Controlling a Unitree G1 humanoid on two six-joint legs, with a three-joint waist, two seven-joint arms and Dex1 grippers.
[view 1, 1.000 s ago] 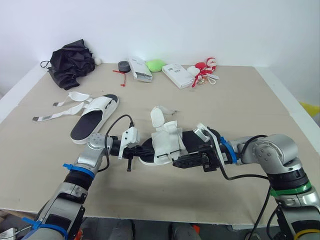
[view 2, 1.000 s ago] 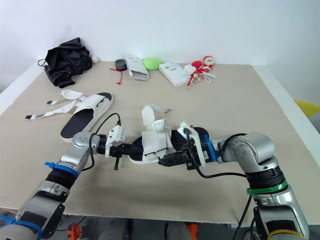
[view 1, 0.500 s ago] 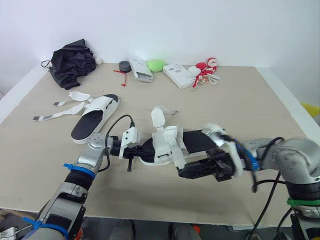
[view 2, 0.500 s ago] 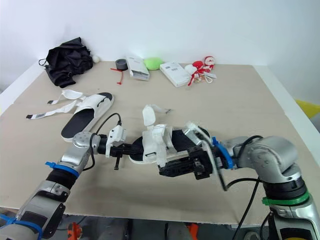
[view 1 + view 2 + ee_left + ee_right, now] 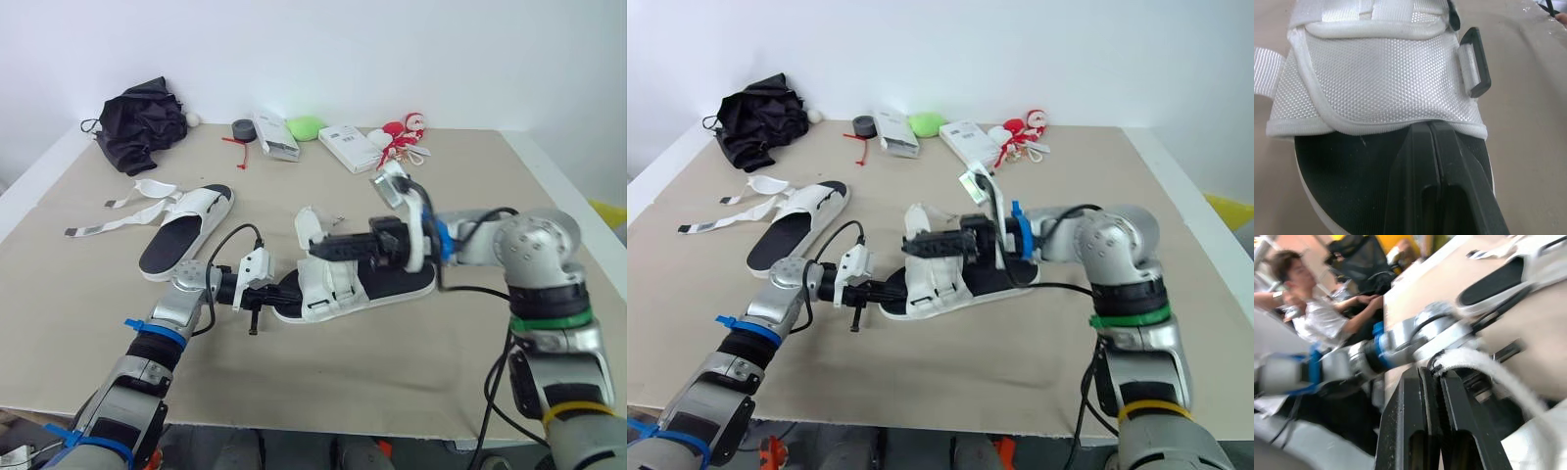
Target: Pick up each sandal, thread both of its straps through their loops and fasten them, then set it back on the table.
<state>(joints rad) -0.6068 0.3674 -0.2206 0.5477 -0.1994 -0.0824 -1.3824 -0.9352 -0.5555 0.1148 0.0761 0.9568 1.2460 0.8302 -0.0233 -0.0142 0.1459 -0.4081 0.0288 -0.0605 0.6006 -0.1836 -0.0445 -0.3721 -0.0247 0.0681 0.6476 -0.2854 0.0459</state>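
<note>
The near white sandal with a black footbed lies mid-table, its front strap standing up. My left gripper is shut, its fingers resting on the footbed at the toe, just under the mesh upper and beside a black loop. My right gripper reaches over the sandal from the right, and in the right wrist view it looks shut on the white strap. The second sandal lies to the far left, its straps spread loose on the table.
Along the back edge sit a black bag, a tape roll, two white boxes, a green object and a red-and-white toy. A seated person appears beyond the table in the right wrist view.
My right arm has swung from the sandal's near side up and over it to the front strap. The left gripper and both sandals have stayed put.
</note>
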